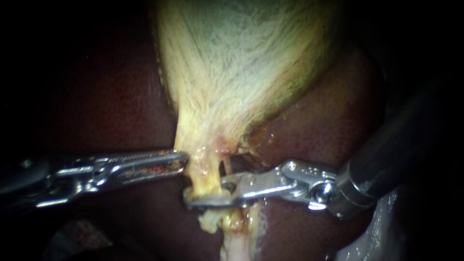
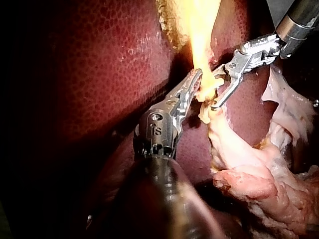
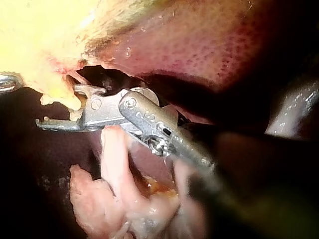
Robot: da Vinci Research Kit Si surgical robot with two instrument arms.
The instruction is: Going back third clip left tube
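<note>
Pincer of my right instrument stands open astride the tube below the gallbladder, that of my left instrument closed beside it.

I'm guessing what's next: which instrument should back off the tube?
Probably the right instrument: its open jaws sit around the tube, free to slide back. The left instrument holds the gallbladder.

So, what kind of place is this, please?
Probably a surgical practice bench: a liver and gallbladder lie bare, and the left instrument and right instrument meet at a tube.
</note>
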